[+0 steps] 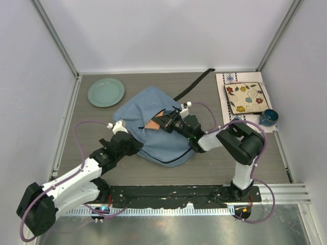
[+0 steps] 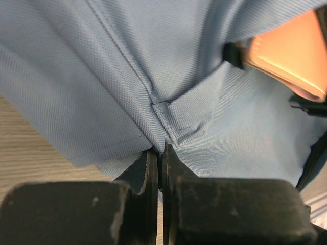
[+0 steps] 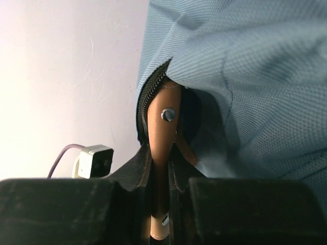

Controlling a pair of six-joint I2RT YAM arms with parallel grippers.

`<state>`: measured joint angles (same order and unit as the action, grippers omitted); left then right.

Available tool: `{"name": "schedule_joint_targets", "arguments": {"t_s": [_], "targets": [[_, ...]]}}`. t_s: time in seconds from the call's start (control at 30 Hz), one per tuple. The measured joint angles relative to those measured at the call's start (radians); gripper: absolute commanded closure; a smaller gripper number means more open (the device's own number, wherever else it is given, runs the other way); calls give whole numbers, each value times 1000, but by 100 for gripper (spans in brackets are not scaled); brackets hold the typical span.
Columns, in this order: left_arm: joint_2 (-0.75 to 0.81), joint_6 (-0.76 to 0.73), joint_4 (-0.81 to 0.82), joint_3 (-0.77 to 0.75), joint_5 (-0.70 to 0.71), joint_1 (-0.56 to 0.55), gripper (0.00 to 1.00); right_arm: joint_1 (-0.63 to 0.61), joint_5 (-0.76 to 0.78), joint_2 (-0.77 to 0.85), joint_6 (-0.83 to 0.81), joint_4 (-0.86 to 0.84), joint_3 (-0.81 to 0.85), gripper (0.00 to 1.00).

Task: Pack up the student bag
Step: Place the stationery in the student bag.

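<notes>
Bottom edge of top view: both arm bases on a black rail. Left arm stretched up from the lower left corner, right arm bent from lower right toward centre.

Left gripper (image 2: 159,162), bottom centre of left wrist view: jaws pressed together, edge of a stitched fold of blue-grey cloth pinched at the tips. Bare wooden table (image 2: 28,153) at left of that view.

Student bag (image 1: 153,102): centre of top view, slumped flat on the table between the two grippers, mouth open toward the right.

Right gripper (image 3: 159,168), bottom centre of right wrist view: jaws clamped on a thin tan flat item (image 3: 159,138), held edge-on, small screw head on its side. Far end of item inside the bag's mouth, dark zipper (image 3: 150,89) curving just left of it. Kind of item: cannot tell.

Farther back, top view:
- green plate (image 1: 106,92) at upper left, apart from the bag
- black strap (image 1: 194,84) running from the bag toward upper centre
- flowered tile (image 1: 247,98) on a patterned mat (image 1: 230,79) at upper right
- blue mug (image 1: 268,118) on the mat's lower right corner
</notes>
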<state>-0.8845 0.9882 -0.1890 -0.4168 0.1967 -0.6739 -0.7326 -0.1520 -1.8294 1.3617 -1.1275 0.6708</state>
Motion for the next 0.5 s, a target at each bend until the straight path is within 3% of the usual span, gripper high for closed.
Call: {"name": "schedule_joint_targets", "arguments": {"t_s": [0.2,0.5], "targets": [[13,-51,86,17,-51,3,100,-6,0,-63,3,27,76,98],[116,-84,150,76,-115,15,100,-5,116,-27,-98,121,80,97]]}}
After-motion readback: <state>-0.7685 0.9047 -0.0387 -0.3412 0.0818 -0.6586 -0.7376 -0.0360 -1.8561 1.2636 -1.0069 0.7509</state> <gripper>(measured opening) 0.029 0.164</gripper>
